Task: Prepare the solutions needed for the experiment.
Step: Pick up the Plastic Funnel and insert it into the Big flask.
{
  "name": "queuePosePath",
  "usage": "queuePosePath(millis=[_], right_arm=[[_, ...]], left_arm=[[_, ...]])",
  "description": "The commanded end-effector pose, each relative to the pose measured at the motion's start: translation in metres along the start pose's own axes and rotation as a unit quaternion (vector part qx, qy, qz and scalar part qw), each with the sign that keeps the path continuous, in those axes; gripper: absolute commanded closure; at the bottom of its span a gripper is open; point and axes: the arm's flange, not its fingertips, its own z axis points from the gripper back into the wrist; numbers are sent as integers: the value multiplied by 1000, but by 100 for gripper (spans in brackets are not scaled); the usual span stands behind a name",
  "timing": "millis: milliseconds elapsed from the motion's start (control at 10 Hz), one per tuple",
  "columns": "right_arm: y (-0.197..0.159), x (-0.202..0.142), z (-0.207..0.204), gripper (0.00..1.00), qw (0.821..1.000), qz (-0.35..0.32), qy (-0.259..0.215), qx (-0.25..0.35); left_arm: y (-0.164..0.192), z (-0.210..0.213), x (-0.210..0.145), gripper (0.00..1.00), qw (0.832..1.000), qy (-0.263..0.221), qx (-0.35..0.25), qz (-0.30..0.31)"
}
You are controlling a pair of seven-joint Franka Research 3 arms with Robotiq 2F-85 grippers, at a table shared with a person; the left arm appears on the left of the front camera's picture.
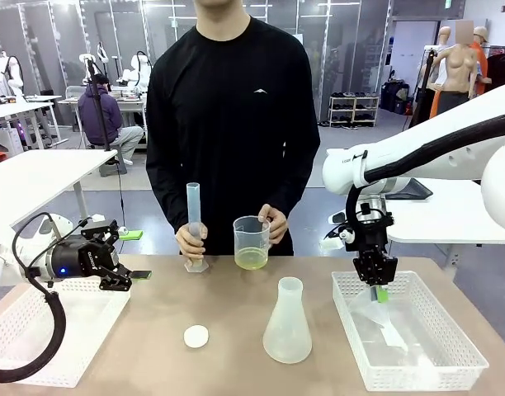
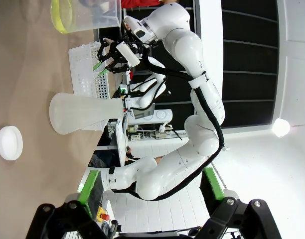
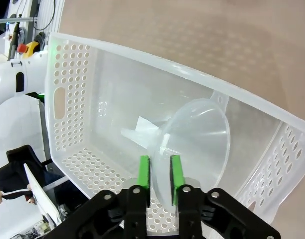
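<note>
We caught right gripper clamped on clear plastic funnel in white perforated basket.
Left gripper hung released; pale yellow-green solutions sat in translucent beaker, in person's hand at far side.

We look across a brown tabletop into a wide workshop hall. A white table stands at left and another at right, both on a grey floor. Dark-framed glass partitions close the far side, with a low shelf rack before them. A person in purple sits at a distant table. In the left wrist view, a round lamp glows beside dark panelling.
</note>
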Motion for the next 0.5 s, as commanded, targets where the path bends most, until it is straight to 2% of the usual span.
queuePosePath(millis=[0, 100, 300, 400], right_arm=[[-1, -4, 3, 93, 1000, 19, 2, 4], [0, -2, 2, 100, 1000, 17, 0, 3], [2, 4, -1, 100, 1000, 1, 8, 3], [13, 13, 2, 100, 999, -30, 15, 7]], left_arm=[[1, -2, 4, 0, 1000, -2, 3, 2], [1, -2, 4, 0, 1000, -2, 3, 2], [1, -2, 4, 0, 1000, -2, 3, 2], [1, -2, 4, 0, 1000, -2, 3, 2]])
